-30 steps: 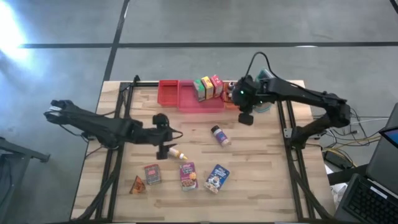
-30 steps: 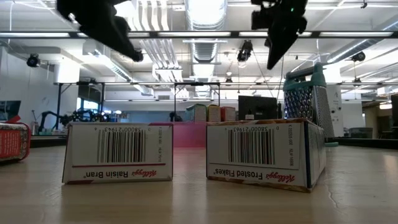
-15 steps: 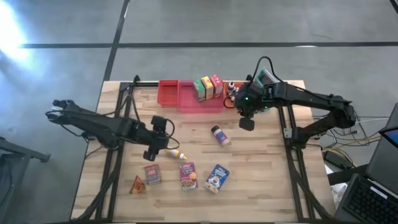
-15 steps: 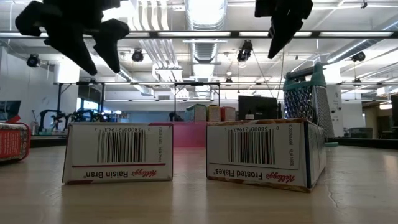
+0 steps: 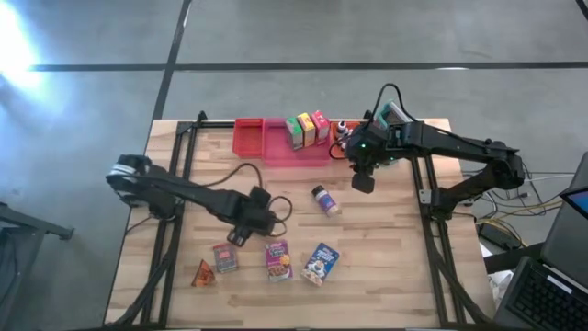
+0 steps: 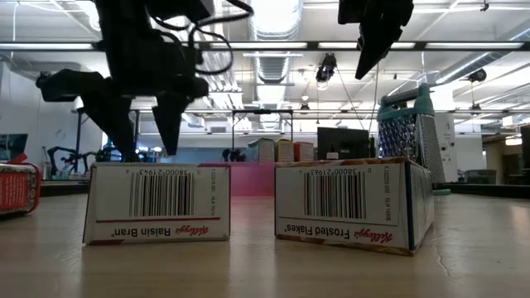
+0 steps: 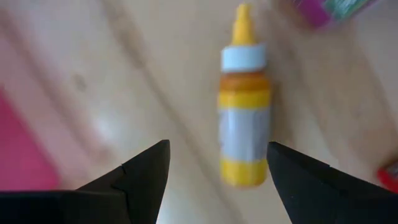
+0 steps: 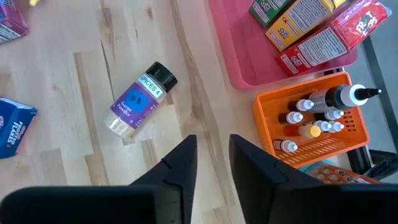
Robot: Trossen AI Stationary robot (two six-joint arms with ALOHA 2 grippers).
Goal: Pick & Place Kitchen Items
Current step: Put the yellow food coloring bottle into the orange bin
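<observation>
We read the following lettering:

- Left cereal box (image 6: 157, 203), near table edge, low view: "Kellogg's Raisin Bran", upside down; barcode digits "38000 21943", as far as we can make out.
- Right cereal box (image 6: 352, 201), beside it: "Kellogg's Frosted Flakes", upside down; barcode "38000 21908", the last digits doubtful.
- Spice jar (image 8: 138, 98), lying on the table: "SPICES 4", with "Powder" below.
- Blue box (image 8: 13, 127), partly cut off in the right wrist view: "FLAKES".

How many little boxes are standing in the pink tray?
3, side by side at one end of the pink tray: a green box, a yellow box and a red box. More could hide behind them.
</observation>
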